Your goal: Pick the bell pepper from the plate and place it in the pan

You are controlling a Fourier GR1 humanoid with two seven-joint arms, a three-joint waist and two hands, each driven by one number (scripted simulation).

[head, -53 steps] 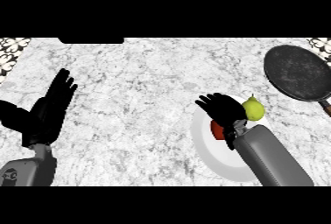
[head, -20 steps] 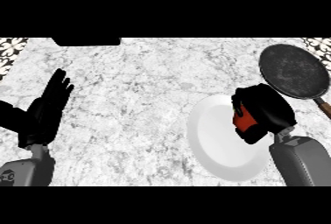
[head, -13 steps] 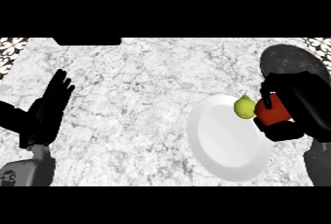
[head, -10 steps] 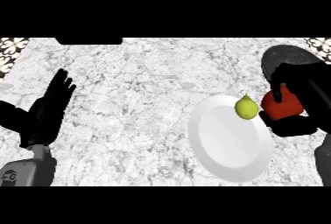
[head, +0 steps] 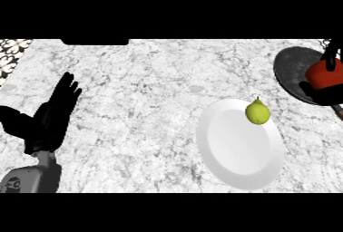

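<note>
The red bell pepper [head: 326,75] is held over the dark pan [head: 292,68] at the right edge of the head view, with my right hand [head: 324,94] curled round it. Whether the pepper touches the pan I cannot tell. Most of that hand and its arm run out of view to the right. The white plate [head: 237,149] lies left of and below the pan, with a yellow-green pear-like fruit [head: 257,112] on its upper part. My left hand [head: 47,120] rests open at the left, fingers up.
The marble counter [head: 147,90] stretches between the two hands. The pan's handle [head: 337,111] shows at the right edge below the pan. A dark slot [head: 94,41] sits at the far edge, and a patterned strip [head: 12,47] at the top left corner.
My right hand took the pepper off the plate and carried it up and to the right, over the pan. The yellow-green fruit stayed on the plate. The left hand kept still.
</note>
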